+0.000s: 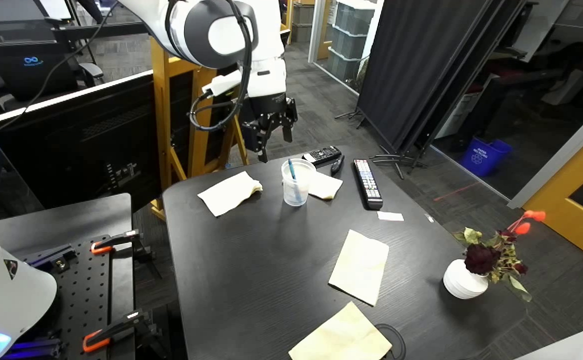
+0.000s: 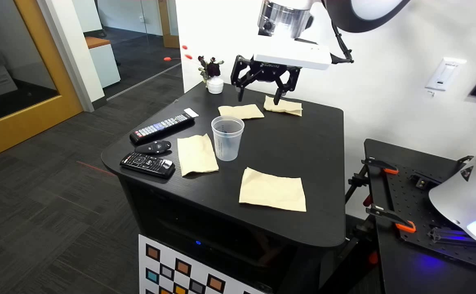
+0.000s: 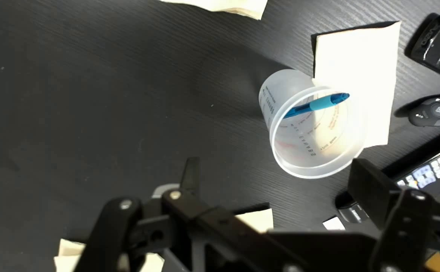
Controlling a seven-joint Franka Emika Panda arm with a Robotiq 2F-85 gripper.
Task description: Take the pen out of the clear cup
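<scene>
The clear cup (image 1: 289,194) stands upright on the dark table, and it also shows in an exterior view (image 2: 227,147) and in the wrist view (image 3: 280,88). The blue pen (image 1: 292,171) leans inside it, its upper end at the rim in the wrist view (image 3: 320,103). In an exterior view the pen is only a faint blue patch through the cup wall. My gripper (image 1: 275,147) is open and empty, above table height and apart from the cup. Its spread fingers show in an exterior view (image 2: 258,99) and in the wrist view (image 3: 276,164), where the cup lies ahead of them.
A folded napkin (image 1: 327,186) lies beside the cup, another (image 1: 229,193) lies near the table edge. A long remote (image 1: 368,184), a shorter remote (image 1: 322,155) and a small black controller (image 1: 337,165) lie near the cup. A white flower pot (image 1: 464,280) stands farther off.
</scene>
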